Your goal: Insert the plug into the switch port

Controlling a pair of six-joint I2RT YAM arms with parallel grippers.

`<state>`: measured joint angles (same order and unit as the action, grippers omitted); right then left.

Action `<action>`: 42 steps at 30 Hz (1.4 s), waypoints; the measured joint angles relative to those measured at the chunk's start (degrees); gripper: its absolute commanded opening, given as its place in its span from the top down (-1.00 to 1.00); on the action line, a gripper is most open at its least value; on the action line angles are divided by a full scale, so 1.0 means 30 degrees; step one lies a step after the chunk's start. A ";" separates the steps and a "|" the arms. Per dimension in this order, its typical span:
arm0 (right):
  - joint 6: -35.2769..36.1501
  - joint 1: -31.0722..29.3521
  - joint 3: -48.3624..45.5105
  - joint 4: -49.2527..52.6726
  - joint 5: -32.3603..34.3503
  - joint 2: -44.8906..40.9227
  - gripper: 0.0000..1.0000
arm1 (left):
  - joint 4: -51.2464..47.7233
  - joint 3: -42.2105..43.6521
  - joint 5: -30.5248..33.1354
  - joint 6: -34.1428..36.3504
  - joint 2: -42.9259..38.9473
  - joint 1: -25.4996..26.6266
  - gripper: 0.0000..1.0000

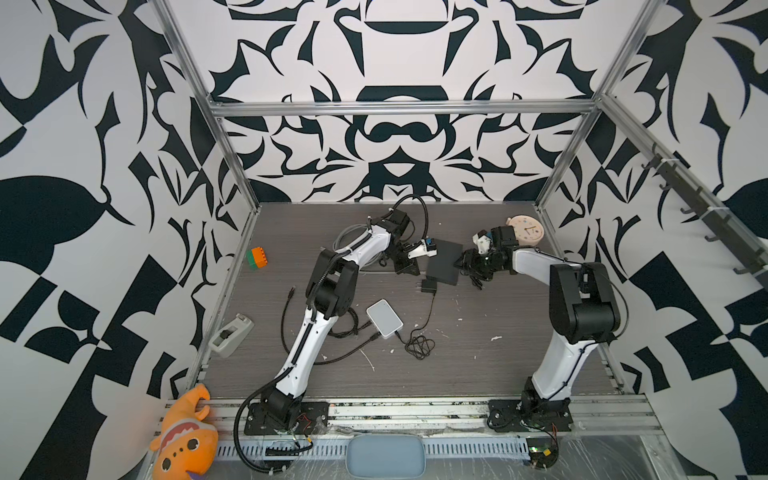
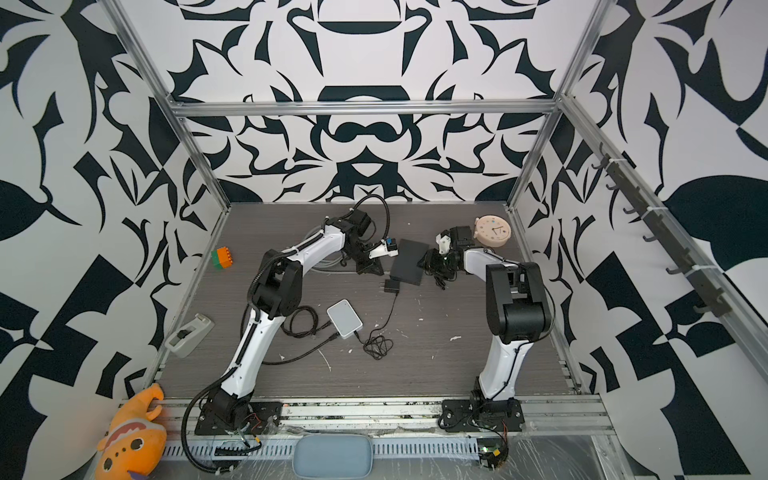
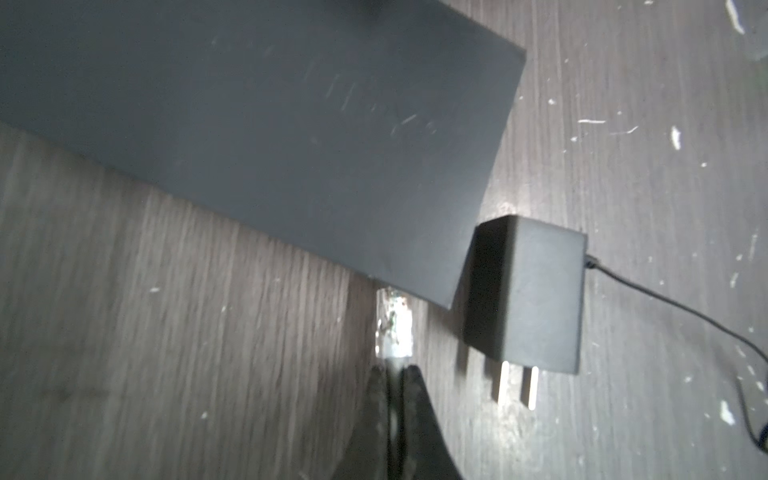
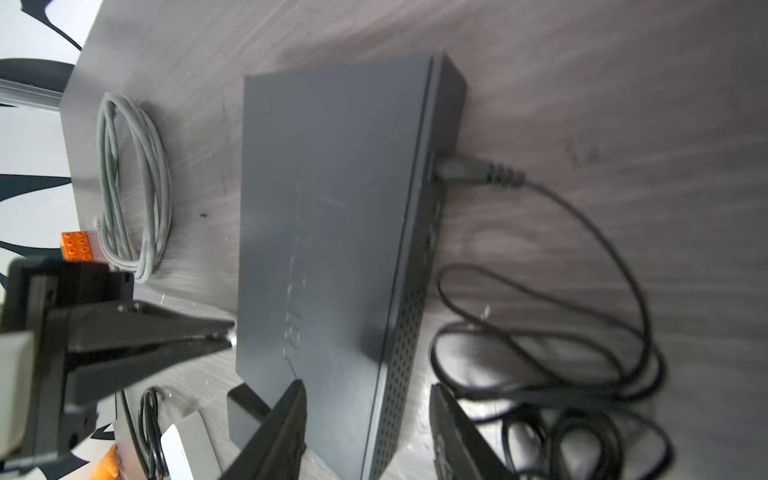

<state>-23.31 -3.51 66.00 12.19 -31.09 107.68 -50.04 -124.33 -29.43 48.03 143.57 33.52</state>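
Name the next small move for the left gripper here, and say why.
Probably ease the left gripper forward to press the plug straight into the switch: it is shut on the plug, whose clear body shows almost wholly outside the switch's edge, tip just meeting it.

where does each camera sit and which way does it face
Both top views: high at the front, looking down at the table; left arm and right arm show whole.
Left wrist: on that arm, facing the switch; left gripper shut on the clear plug.
Right wrist: facing the switch's cabled side; right gripper open.
Shared: all views show the switch and left gripper.
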 measured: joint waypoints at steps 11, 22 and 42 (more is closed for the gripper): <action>0.1727 0.0146 0.1770 0.1931 0.0852 0.0430 -0.05 | 0.0233 0.0044 -0.1566 -0.0226 -0.0015 0.1384 1.00; 0.3366 0.0437 0.2506 0.3169 0.1049 0.0430 -0.03 | 0.2229 0.0692 -0.3286 -0.4051 -0.0066 -0.0168 1.00; 0.5384 0.0444 0.5231 0.3636 0.1027 0.2805 -0.04 | 0.1275 -0.2616 -0.3308 -0.8466 0.1778 0.0160 1.00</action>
<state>-7.16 -2.17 81.69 23.09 -28.01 116.09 -46.22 -132.18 -39.35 22.63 148.90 34.00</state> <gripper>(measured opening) 0.519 0.083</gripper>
